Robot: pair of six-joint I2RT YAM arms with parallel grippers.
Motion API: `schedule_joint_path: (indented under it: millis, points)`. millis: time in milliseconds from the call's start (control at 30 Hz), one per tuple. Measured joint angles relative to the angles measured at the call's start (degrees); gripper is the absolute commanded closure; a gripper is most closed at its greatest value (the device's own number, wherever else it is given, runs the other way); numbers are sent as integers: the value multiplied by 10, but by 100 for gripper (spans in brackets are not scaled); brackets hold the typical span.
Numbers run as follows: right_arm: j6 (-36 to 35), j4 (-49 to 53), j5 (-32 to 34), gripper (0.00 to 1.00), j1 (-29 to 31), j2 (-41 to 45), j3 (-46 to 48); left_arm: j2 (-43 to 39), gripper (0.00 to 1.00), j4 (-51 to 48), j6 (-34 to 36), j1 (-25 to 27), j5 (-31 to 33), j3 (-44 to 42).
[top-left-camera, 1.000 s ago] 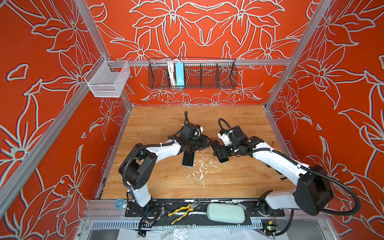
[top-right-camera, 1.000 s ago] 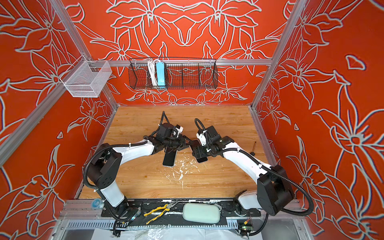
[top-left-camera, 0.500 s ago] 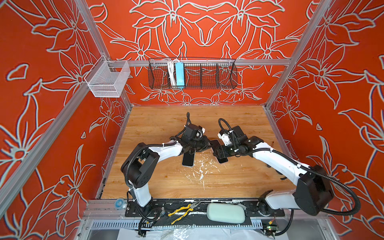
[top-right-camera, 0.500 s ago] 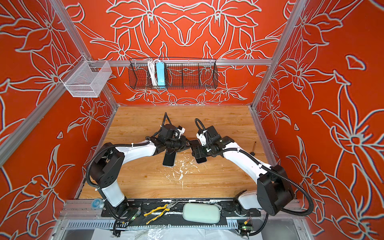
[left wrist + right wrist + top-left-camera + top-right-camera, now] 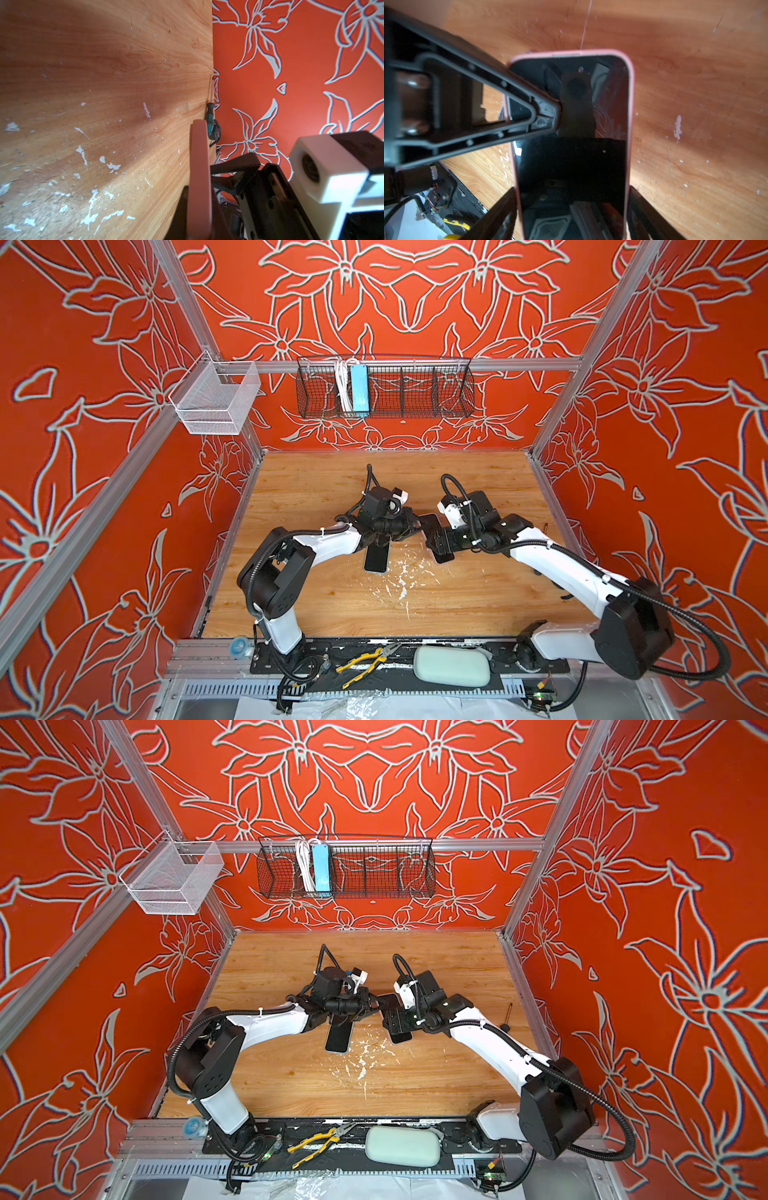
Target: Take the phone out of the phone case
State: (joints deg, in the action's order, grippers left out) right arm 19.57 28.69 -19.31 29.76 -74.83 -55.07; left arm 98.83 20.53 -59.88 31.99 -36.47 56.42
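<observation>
a: left tool (image 5: 199, 214)?
b: pinched shut on the rim of the pink rubbery phone case (image 5: 631, 99).
a: the black glass-fronted phone (image 5: 571, 149)?
b: inside it, raised over the wooden surface (image 5: 695, 83); right tool (image 5: 572, 195) flanks the case's long sides.

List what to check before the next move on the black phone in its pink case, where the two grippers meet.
1. The left gripper is shut on the pink phone case: ok.
2. It grips the case alone: not ok; one of its fingers lies on the screen of the black phone.
3. The right gripper presses the phone's long sides: cannot tell; its fingers only flank them.
4. Phone free of the case: not ok; the pink rim wraps the screen.
5. Clutter clear of the grip: ok; a dark flat slab lies on the wooden table under the left arm, apart.
</observation>
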Motion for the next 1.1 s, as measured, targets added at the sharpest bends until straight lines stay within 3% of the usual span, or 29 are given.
schedule_joint_path:
  millis: [167,367,767,1100]
  points:
    - [26,-32,-35,3,-8,40,1,-28,100,1,-11,-35,19,-5]
    - [78,-93,-106,2,-45,90,33,-118,100,-5,-9,-69,64,-24]
    - [209,-279,-226,9,-58,118,111,-336,100,-27,12,-72,273,-129]
    - [348,-482,-263,13,-56,103,182,-381,100,49,-45,-72,329,-191]
